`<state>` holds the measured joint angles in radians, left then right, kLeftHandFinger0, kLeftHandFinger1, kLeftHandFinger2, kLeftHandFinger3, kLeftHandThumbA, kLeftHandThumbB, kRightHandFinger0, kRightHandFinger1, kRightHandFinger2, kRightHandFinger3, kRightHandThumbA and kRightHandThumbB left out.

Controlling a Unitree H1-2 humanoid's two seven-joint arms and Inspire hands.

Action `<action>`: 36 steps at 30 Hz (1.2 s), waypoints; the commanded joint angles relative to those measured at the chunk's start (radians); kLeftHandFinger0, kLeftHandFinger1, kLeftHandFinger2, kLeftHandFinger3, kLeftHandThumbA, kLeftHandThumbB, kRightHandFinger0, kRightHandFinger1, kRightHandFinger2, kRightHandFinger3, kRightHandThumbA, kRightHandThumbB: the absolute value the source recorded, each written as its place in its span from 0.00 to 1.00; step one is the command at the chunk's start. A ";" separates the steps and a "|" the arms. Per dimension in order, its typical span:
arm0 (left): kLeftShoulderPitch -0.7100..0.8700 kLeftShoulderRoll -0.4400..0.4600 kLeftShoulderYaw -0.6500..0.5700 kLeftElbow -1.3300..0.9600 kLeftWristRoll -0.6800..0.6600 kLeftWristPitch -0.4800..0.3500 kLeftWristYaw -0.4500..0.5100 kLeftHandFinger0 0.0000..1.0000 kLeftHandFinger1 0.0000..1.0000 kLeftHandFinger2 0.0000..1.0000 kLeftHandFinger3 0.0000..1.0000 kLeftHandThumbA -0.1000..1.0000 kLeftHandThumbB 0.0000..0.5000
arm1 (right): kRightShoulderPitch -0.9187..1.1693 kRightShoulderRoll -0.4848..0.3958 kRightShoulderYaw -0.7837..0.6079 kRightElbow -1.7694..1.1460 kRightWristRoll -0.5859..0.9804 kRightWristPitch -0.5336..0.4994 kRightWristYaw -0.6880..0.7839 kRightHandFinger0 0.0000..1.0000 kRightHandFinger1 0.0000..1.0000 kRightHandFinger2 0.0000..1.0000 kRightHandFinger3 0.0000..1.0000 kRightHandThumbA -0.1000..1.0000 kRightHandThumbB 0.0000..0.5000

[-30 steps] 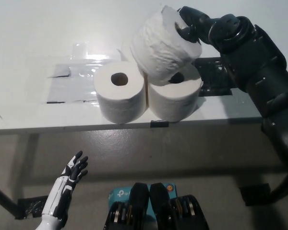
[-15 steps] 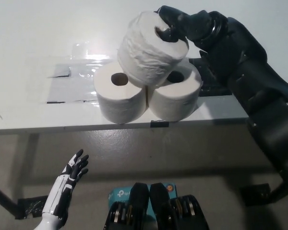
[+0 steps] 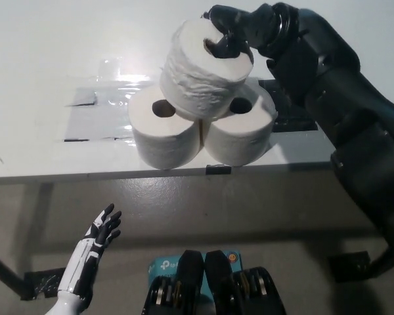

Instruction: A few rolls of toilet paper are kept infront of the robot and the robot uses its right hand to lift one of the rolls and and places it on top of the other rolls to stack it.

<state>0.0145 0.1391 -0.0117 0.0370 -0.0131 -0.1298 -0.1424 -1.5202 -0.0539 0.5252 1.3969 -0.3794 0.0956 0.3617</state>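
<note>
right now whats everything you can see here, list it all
toilet paper rolls: three, white; two side by side near the table's front edge, left roll and right roll; top roll above them over the gap, held
table: one, white, front edge across the middle
clear tape patch: one, shiny, on the table left of the rolls
blue box: one, on the floor, bottom middle
left robot hand: white, open, resting low at lower left
right robot hand: black, shut on the top roll
</note>
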 commanded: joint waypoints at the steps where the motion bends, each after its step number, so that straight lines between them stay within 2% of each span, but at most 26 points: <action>1: -0.008 0.016 -0.003 -0.036 0.002 -0.005 -0.008 1.00 1.00 1.00 1.00 0.96 0.35 | -0.102 -0.010 0.013 -0.010 -0.034 0.004 0.078 1.00 1.00 1.00 1.00 0.80 0.62; 5: -0.009 0.015 -0.004 -0.034 0.001 -0.003 -0.009 1.00 1.00 1.00 1.00 0.96 0.34 | -0.107 -0.016 0.008 -0.012 -0.036 -0.025 0.059 1.00 1.00 1.00 1.00 0.82 0.60; 6: -0.010 0.015 -0.004 -0.031 0.004 -0.004 -0.007 1.00 1.00 1.00 1.00 0.95 0.35 | -0.111 -0.018 0.010 -0.012 -0.041 -0.044 0.059 1.00 1.00 1.00 1.00 0.87 0.63; 9: -0.009 0.012 -0.004 -0.036 0.008 0.007 -0.003 1.00 1.00 1.00 1.00 0.95 0.36 | -0.117 -0.019 -0.002 -0.016 -0.032 -0.045 0.072 1.00 1.00 1.00 1.00 0.89 0.64; 11: -0.011 0.011 -0.003 -0.038 -0.001 0.011 -0.006 1.00 1.00 1.00 1.00 0.95 0.36 | -0.123 -0.022 0.017 -0.018 -0.050 -0.063 0.092 1.00 1.00 1.00 1.00 0.98 0.63; 12: -0.012 0.011 -0.003 -0.042 -0.004 0.015 -0.008 1.00 1.00 1.00 1.00 0.94 0.34 | -0.129 -0.023 0.033 -0.018 -0.065 -0.078 0.109 1.00 1.00 1.00 1.00 1.00 0.66; 14: -0.013 0.012 -0.005 -0.045 -0.005 0.015 -0.011 1.00 1.00 1.00 1.00 0.94 0.34 | -0.145 -0.021 0.038 -0.013 -0.069 -0.059 0.148 1.00 1.00 1.00 1.00 1.00 0.71; 15: -0.014 0.012 -0.006 -0.044 -0.004 0.014 -0.011 1.00 1.00 1.00 1.00 0.94 0.34 | -0.151 -0.020 0.030 -0.013 -0.062 -0.053 0.166 1.00 1.00 1.00 1.00 1.00 0.69; 17: -0.017 0.014 -0.006 -0.042 -0.004 0.012 -0.013 1.00 1.00 1.00 1.00 0.94 0.34 | -0.165 -0.018 0.004 -0.012 -0.035 -0.043 0.198 1.00 1.00 1.00 1.00 0.99 0.56; 19: -0.018 0.015 -0.007 -0.039 -0.009 0.009 -0.017 1.00 1.00 1.00 1.00 0.94 0.34 | -0.170 -0.015 -0.017 -0.011 -0.020 -0.032 0.191 1.00 1.00 1.00 1.00 0.91 0.55; 21: -0.023 0.020 -0.010 -0.031 -0.005 -0.002 -0.022 1.00 1.00 1.00 1.00 0.94 0.32 | -0.173 -0.014 -0.039 -0.010 -0.009 -0.031 0.168 1.00 1.00 1.00 1.00 0.86 0.60; 23: -0.024 0.019 -0.013 -0.033 0.000 -0.004 -0.019 1.00 1.00 1.00 1.00 0.95 0.30 | -0.184 -0.010 -0.036 -0.008 -0.032 0.002 0.141 1.00 1.00 1.00 1.00 0.88 0.79; 26: -0.027 0.021 -0.017 -0.032 0.012 -0.005 -0.015 1.00 1.00 1.00 1.00 0.95 0.33 | -0.192 -0.011 -0.014 -0.009 -0.062 0.011 0.128 1.00 1.00 1.00 1.00 0.91 0.84; 29: -0.026 0.018 -0.022 -0.029 0.018 -0.007 -0.010 1.00 1.00 1.00 1.00 0.97 0.37 | -0.214 -0.005 -0.003 -0.004 -0.075 0.059 0.113 1.00 1.00 1.00 1.00 0.88 0.93; 31: -0.027 0.017 -0.023 -0.026 0.019 -0.010 -0.009 1.00 1.00 1.00 1.00 0.97 0.38 | -0.218 -0.005 -0.006 -0.002 -0.073 0.065 0.117 1.00 1.00 1.00 1.00 0.87 0.94; 35: -0.030 0.015 -0.029 -0.025 0.008 -0.012 -0.016 1.00 1.00 1.00 1.00 0.95 0.36 | -0.227 -0.015 -0.042 -0.005 -0.040 0.058 0.140 1.00 1.00 1.00 1.00 0.82 0.82; 36: -0.029 0.014 -0.033 -0.024 0.011 -0.013 -0.016 1.00 1.00 1.00 1.00 0.95 0.36 | -0.233 -0.020 -0.057 -0.004 -0.026 0.060 0.165 1.00 1.00 1.00 1.00 0.83 0.79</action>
<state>0.0007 0.1420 -0.0344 0.0294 -0.0087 -0.1160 -0.1429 -1.6470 -0.0556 0.5007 1.4011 -0.4315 0.1319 0.5066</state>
